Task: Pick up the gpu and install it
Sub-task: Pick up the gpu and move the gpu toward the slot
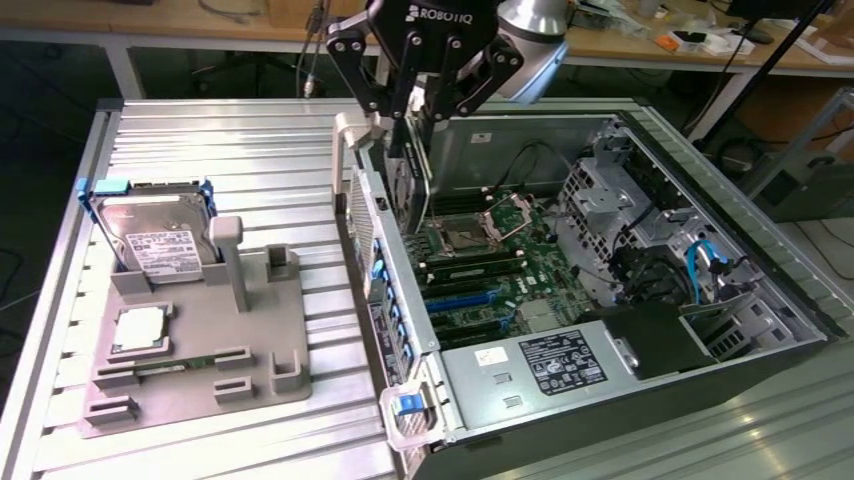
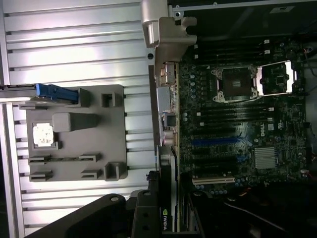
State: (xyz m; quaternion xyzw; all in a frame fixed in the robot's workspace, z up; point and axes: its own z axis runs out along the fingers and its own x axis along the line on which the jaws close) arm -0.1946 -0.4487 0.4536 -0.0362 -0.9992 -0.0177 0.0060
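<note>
The end effector [image 1: 416, 108] is pinched on the gpu [image 1: 412, 175], holding it by its upper part. The card hangs on edge, thin side toward both cameras. This hold leaves the lower edge of the card free and turned down toward the motherboard [image 1: 497, 268].

The card is over the open computer case [image 1: 747, 335], just inside the case's rear wall [image 1: 380, 290] at the end nearest the grey latch [image 1: 352, 135]. It looks raised clear of the board and not seated. Its faces seem to run along the rear wall rather than along the blue expansion slots [image 1: 461, 296], though an edge-on card makes that hard to confirm.

Inside the case, the rear wall and its latch are close beside the card and leave it little room on that side. The open processor socket [image 1: 470, 230] and the memory slots lie just beyond the card, deeper into the case. The drive cage [image 1: 601, 200] and the blue cables [image 1: 701, 265] are on the far side of the case, well apart from it.

Outside the case, beyond the rear wall, a grey fixture [image 1: 200, 375] sits on the slatted desk [image 1: 214, 140]. The fixture holds a hard drive [image 1: 158, 240] standing upright and a small processor chip [image 1: 140, 330] lying flat. Both are clear of the card.
</note>
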